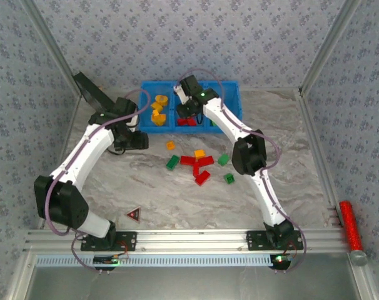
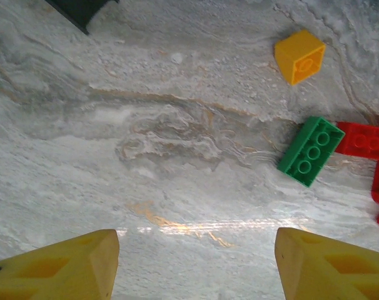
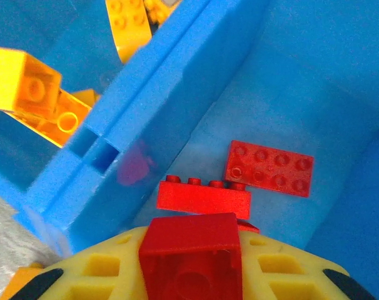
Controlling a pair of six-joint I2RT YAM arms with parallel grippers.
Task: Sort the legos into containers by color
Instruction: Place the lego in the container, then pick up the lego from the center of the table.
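Lego [image 3: 191, 250], red, is being gripped by the right jaws over the blue bin [image 1: 233, 94]; left jaws are hovering apart, empty. Loose legos [image 1: 202, 177] are dotting the marble counter [image 1: 177, 200].

Red-black triangle marker [image 1: 134, 214] on marble table [image 1: 177, 194]; black panel [image 1: 92, 92] far left; red cylinder [image 1: 350, 225] right edge.

Marbled table [image 1: 171, 194] — blue bin [image 1: 157, 85] far edge, loose legos [image 1: 196, 160] mid-table, triangle marker [image 1: 134, 214] near.

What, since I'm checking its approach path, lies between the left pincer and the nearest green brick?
Nothing: the left wrist view shows bare marble tabletop between the left pincer and that green brick.
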